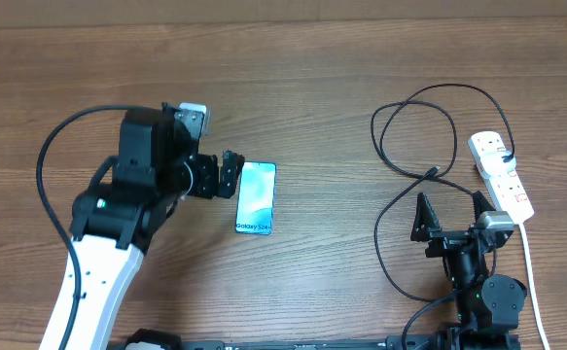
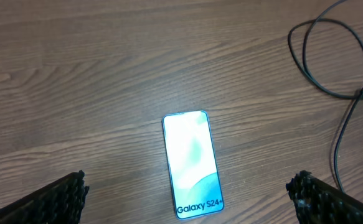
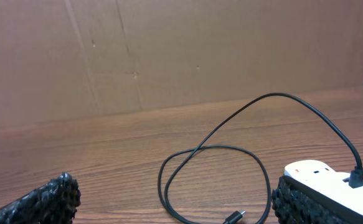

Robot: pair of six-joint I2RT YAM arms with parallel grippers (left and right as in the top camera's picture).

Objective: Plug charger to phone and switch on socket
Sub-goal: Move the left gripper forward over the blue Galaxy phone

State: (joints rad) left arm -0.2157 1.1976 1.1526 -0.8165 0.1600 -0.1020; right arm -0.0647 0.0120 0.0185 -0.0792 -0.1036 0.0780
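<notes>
The phone [image 1: 256, 197] lies flat on the wooden table with its light blue screen up; it also shows in the left wrist view [image 2: 192, 163] with the "Galaxy S24+" text at its near end. My left gripper [image 1: 228, 175] is open just left of the phone, and its fingers [image 2: 188, 182] hang well above the table without touching the phone. The charger, a black cable [image 1: 414, 126], lies looped at the right, with its connector tip [image 1: 437, 172] [image 3: 234, 217] free on the table. The white socket strip [image 1: 502, 175] [image 3: 324, 177] is at the far right. My right gripper [image 1: 451, 209] [image 3: 172, 190] is open and empty, short of the tip.
The charger's black plug [image 3: 355, 178] sits in the strip's far end. The strip's white cord [image 1: 531, 262] runs toward the front edge beside my right arm. A brown cardboard wall [image 3: 169, 50] stands behind the table. Part of the cable loop [image 2: 337, 62] shows at the upper right of the left wrist view.
</notes>
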